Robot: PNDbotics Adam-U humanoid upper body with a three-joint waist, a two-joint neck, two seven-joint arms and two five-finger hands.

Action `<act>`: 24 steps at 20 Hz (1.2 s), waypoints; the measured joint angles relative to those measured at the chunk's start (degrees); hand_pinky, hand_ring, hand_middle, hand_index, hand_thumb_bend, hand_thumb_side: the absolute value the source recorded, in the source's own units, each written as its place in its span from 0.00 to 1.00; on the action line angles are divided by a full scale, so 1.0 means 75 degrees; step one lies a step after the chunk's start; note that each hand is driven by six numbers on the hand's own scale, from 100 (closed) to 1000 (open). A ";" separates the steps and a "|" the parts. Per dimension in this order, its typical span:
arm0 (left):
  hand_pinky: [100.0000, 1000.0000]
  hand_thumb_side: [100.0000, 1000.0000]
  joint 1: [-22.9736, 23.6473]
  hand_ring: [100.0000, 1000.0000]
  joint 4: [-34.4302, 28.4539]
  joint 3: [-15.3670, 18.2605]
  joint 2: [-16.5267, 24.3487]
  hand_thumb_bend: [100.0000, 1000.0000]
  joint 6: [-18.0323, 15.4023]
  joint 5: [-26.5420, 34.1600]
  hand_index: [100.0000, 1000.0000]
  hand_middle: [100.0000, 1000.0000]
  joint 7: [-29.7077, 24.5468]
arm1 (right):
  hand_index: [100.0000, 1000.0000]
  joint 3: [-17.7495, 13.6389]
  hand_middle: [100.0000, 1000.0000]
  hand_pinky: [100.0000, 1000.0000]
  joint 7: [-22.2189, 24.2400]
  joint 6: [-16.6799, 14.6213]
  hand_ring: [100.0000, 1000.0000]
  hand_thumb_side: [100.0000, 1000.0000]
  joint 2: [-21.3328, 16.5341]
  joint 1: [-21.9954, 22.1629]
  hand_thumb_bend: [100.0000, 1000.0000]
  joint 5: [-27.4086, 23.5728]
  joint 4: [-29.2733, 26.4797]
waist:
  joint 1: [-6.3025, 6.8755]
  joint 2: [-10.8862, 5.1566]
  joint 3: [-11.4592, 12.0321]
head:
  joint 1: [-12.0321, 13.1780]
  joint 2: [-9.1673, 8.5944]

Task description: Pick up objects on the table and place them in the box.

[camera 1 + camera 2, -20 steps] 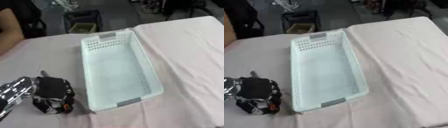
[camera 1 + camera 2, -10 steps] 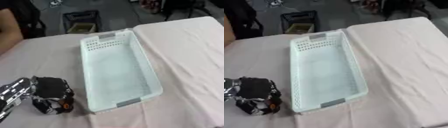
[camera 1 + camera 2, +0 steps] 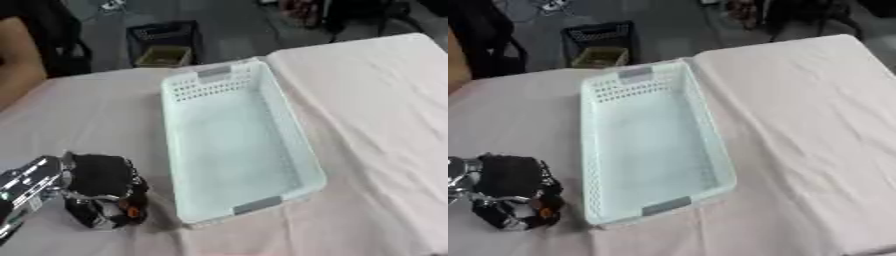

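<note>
Pale pink cloth covered the table (image 3: 367,100), creased in places, with a dark floor and a small black crate (image 3: 162,42) beyond its far edge. Along the middle of the table lay the box (image 3: 302,150), a long pale-green basket with perforated walls and grey handle tabs at each end, and nothing showed inside it. The robot's left hand (image 3: 101,187) sat on the cloth just beside the box's near left corner, palm down, its fingers curled under toward the table. Whether anything was caught inside that curl could not be told; only a small orange spot showed low at the fingers, and no separate object was plain anywhere on the cloth. The right hand was out of both views. The step in hand seemed to be the pick-up itself. To do it well, the hand would need the fingers fully round whatever lay beneath before any lift, then a rise high enough to clear the box's rim, a short carry to the right over the wall, and a release low above the floor of the box.
</note>
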 measured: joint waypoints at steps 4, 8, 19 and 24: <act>0.21 0.17 0.0022 0.12 -0.0098 0.0109 0.0055 0.00 0.0251 0.0030 0.35 0.13 -0.0011 | 0.65 -0.0002 0.41 0.23 -0.0001 -0.0001 0.35 0.66 0.0000 0.0000 0.00 0.0000 0.0000 | 0.0000 0.0011 0.0014 | -0.0001 -0.0008; 0.21 0.15 0.0040 0.11 -0.0263 0.0311 0.0394 0.00 0.0529 0.0030 0.34 0.11 -0.0056 | 0.65 -0.0004 0.41 0.23 -0.0003 -0.0002 0.35 0.66 0.0000 0.0000 0.00 0.0000 0.0000 | 0.0012 0.0015 0.0054 | -0.0004 -0.0057; 0.20 0.13 -0.0013 0.10 -0.0664 0.0686 0.0761 0.00 0.0892 -0.0017 0.33 0.09 -0.0178 | 0.65 -0.0009 0.41 0.23 -0.0018 -0.0010 0.35 0.66 -0.0002 0.0002 0.00 0.0004 0.0000 | 0.0048 0.0006 0.0059 | -0.0019 -0.0058; 0.20 0.11 -0.0137 0.10 -0.0925 0.0855 0.0993 0.00 0.0970 -0.0092 0.32 0.08 -0.0174 | 0.65 -0.0018 0.41 0.23 -0.0019 -0.0010 0.35 0.66 -0.0004 0.0008 0.00 0.0007 0.0000 | 0.0071 -0.0010 0.0091 | -0.0076 -0.0058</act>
